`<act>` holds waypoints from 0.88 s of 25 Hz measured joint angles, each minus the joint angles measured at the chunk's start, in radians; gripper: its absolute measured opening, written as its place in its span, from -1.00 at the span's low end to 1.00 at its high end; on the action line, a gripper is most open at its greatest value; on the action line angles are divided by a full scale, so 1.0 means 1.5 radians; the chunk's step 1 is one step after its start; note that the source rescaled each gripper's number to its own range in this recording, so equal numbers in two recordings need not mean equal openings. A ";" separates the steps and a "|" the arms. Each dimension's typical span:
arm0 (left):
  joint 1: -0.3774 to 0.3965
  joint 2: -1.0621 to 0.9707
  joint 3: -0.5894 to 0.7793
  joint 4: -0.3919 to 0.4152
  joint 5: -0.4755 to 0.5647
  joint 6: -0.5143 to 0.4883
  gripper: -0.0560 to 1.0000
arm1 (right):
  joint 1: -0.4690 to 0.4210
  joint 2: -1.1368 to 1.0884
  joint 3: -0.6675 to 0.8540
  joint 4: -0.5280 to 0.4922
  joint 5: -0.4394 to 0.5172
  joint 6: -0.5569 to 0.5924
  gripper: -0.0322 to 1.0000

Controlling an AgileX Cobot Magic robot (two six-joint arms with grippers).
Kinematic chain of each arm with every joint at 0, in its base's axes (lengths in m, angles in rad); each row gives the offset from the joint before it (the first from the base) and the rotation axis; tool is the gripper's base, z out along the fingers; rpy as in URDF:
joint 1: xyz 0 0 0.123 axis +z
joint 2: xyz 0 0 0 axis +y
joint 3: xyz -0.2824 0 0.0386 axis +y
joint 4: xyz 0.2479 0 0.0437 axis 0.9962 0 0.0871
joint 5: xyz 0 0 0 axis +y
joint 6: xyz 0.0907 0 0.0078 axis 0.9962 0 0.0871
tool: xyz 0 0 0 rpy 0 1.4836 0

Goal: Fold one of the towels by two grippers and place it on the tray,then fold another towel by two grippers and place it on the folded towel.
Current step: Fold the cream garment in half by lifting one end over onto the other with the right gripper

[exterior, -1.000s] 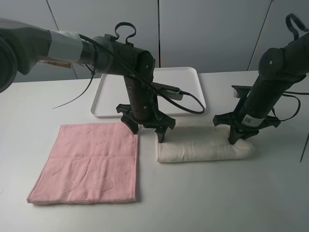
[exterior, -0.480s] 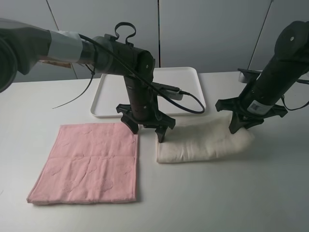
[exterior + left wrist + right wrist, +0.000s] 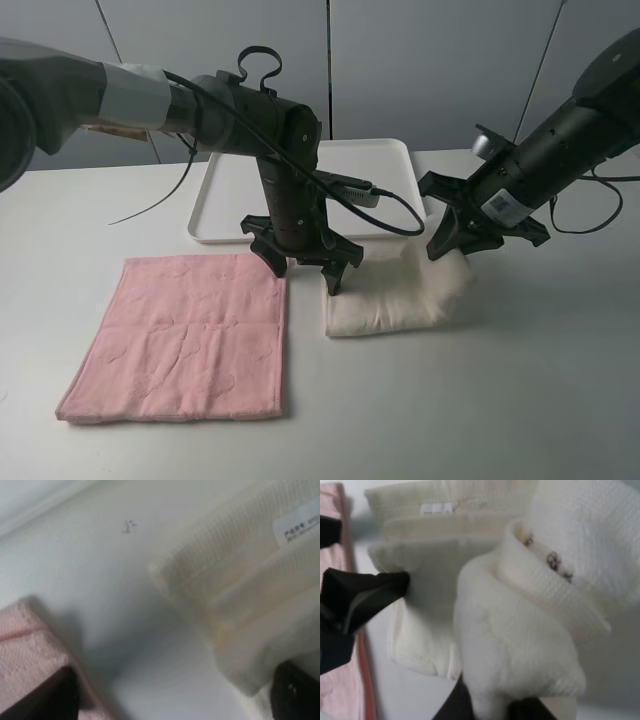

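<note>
Beside the pink towel [image 3: 180, 335], the left gripper [image 3: 304, 278] stands spread while the right gripper [image 3: 452, 250] pinches the cream towel [image 3: 390, 300] by its raised end.

Light: bright, even, diffuse, from overhead; no glare.
Shadows: soft and faint beside the cream towel [image 3: 385, 300] on the table [image 3: 480, 400].
High view: sharp across the table.
Left wrist: slightly soft, weave still visible.
Right wrist: soft focus; towel folds clearly visible.
</note>
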 joint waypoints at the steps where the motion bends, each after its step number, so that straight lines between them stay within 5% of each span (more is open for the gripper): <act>1: 0.000 0.000 0.000 0.000 0.000 0.000 0.98 | 0.000 0.000 0.000 0.012 0.000 -0.003 -0.79; 22: 0.000 0.000 0.000 0.000 0.000 0.001 0.98 | 0.000 0.048 0.007 0.223 -0.038 -0.133 -0.79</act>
